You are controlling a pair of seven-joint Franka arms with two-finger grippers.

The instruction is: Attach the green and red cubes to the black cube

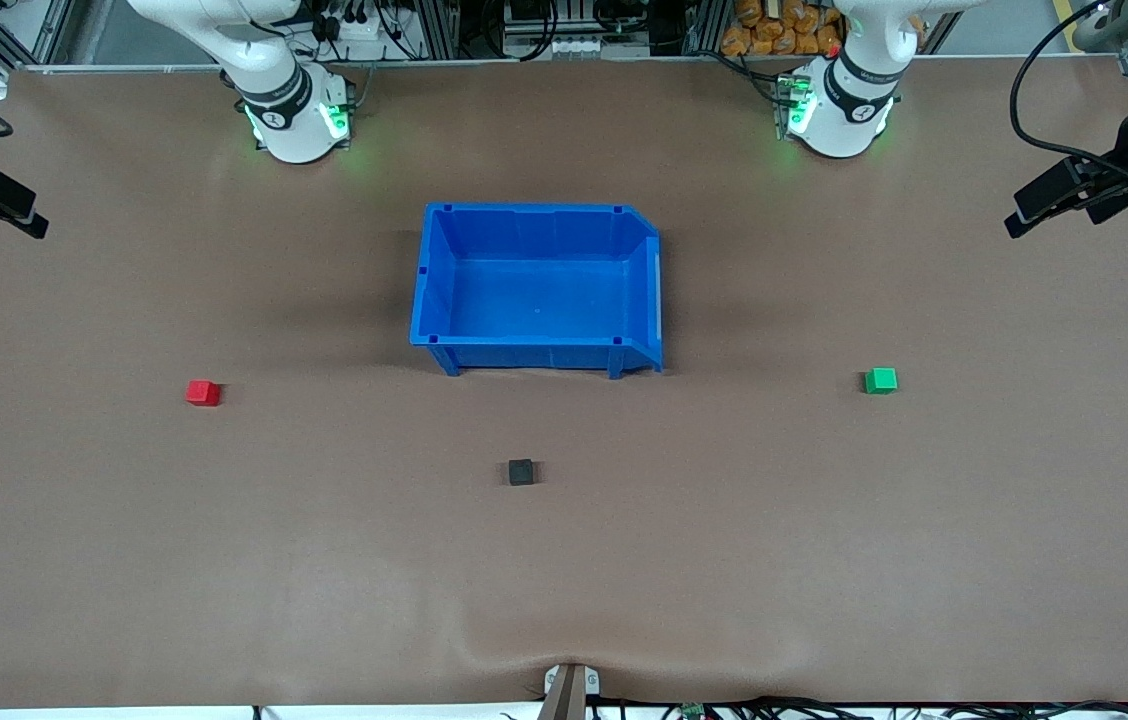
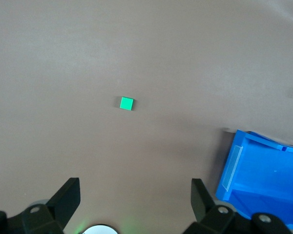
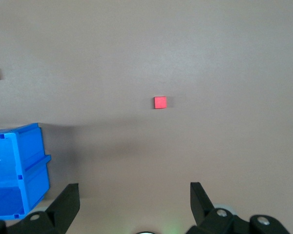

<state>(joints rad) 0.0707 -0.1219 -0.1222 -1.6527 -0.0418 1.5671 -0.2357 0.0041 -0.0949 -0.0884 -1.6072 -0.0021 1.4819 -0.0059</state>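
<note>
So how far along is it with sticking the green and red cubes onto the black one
Nothing is done yet. The green cube, red cube and black cube lie apart on the table. The left gripper and right gripper are open, high above, holding nothing. Both pickups and attachments remain.

Brown table (image 1: 564, 580); aluminium framing, cables along top edge; even light.

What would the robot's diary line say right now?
stage: start | left gripper: open, high over green cube | right gripper: open, high over red cube | black cube: alone, untouched
</note>
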